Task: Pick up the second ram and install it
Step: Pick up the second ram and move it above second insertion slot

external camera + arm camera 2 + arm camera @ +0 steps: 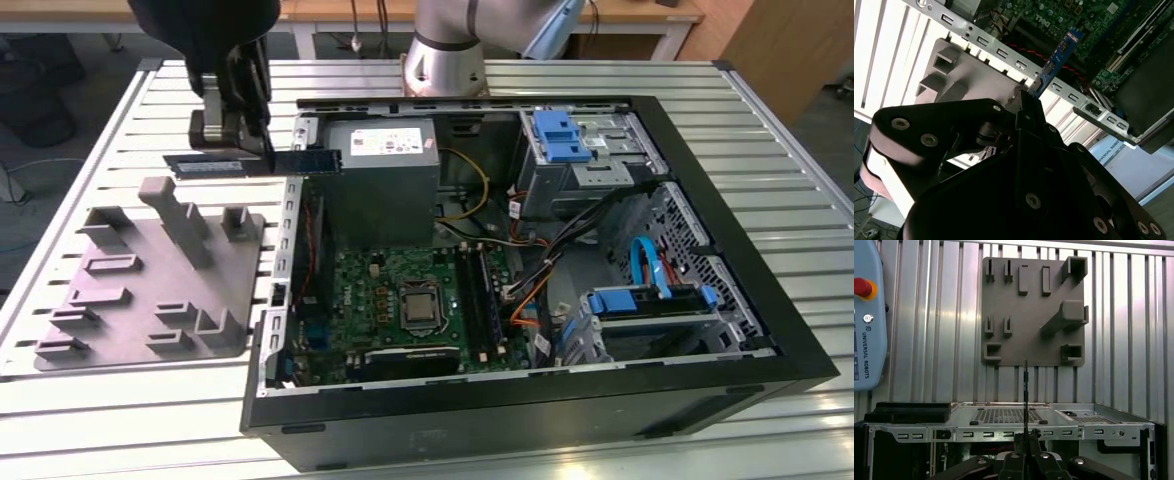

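Dark second ram (310, 160) (level), clamped in gripper (247, 150), aloft

The surface (120, 400) is a bench of pale, ribbed metal slats running side to side in the exterior view, bright with reflected light; in the first wrist view its slats (929, 315) gleam in stripes. Beyond its far edge stands a wooden-topped table (641, 14) on white legs (304, 40), with cables (358, 25) hanging beneath; a wooden panel (787, 50) rises at the exterior view's right; grey floor (80, 75) shows at its left.
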Robot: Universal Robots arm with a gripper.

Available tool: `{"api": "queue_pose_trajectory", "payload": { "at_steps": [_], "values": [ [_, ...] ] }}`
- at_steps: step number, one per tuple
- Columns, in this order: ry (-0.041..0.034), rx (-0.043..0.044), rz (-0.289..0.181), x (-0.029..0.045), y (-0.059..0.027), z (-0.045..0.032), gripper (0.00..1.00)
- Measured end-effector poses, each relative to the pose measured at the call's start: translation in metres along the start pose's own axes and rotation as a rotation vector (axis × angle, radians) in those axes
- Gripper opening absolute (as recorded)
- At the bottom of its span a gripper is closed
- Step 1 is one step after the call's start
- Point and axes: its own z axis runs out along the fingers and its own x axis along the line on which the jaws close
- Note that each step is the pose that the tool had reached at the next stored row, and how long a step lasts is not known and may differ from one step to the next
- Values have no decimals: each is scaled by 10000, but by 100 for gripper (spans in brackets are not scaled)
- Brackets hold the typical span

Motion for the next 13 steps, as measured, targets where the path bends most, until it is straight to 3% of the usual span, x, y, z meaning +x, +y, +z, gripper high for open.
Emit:
{"api": "queue_pose_trajectory", "payload": {
  "at_steps": [13],
  "values": [
    [0,-25,1,4,-318,1,14]
  ]
}}
